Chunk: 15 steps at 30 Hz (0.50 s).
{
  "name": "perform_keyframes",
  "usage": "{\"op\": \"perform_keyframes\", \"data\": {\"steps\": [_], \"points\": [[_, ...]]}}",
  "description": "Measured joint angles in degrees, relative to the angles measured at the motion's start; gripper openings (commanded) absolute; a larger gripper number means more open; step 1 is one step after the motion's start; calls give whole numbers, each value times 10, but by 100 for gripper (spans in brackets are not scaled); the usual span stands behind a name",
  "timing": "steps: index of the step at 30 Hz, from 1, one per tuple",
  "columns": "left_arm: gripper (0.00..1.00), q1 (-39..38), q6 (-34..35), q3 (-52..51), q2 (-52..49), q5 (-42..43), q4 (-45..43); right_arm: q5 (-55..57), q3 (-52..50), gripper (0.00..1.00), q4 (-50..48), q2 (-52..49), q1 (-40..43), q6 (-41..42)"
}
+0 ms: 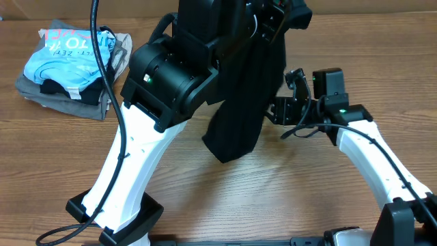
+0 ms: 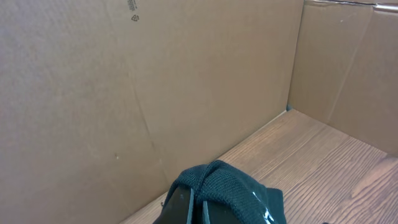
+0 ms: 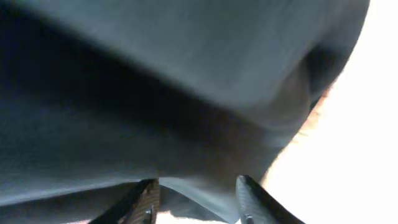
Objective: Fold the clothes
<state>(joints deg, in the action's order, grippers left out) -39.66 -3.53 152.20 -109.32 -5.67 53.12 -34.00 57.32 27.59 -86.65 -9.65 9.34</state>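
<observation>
A wooden surface [image 1: 273,191] with lengthwise grain fills the overhead view. A pile of clothing lies in the far-left part of the surface. On top is a crumpled light blue shirt [image 1: 65,58] with pink lettering near its upper edge and dark line print lower down. Beneath it sit grey folded garments [image 1: 34,92], their edges showing along the outer side and near edge of the pile. A dark patch with a white rim shows at the pile's front. In the left wrist view, 2 brown cardboard walls [image 2: 93,93] meet in a corner at the surface's edge. A small printed mark [image 2: 132,9] sits near the top of the larger wall.
</observation>
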Motion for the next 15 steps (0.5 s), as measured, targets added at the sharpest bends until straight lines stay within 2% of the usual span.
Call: {"op": "perform_keyframes", "data": {"steps": [4, 5, 8, 9, 15], "points": [[4, 0, 0, 0, 0, -2, 0, 4, -4, 40, -43, 0, -26, 21], [4, 0, 0, 0, 0, -2, 0, 5, -4, 37, -52, 0, -34, 24], [4, 0, 0, 0, 0, -2, 0, 16, -4, 7, -65, 0, -56, 36], [4, 0, 0, 0, 0, -2, 0, 21, -5, 4, -66, 0, -62, 37], [4, 0, 0, 0, 0, -23, 0, 43, -5, 4, -66, 0, -68, 42]]}}
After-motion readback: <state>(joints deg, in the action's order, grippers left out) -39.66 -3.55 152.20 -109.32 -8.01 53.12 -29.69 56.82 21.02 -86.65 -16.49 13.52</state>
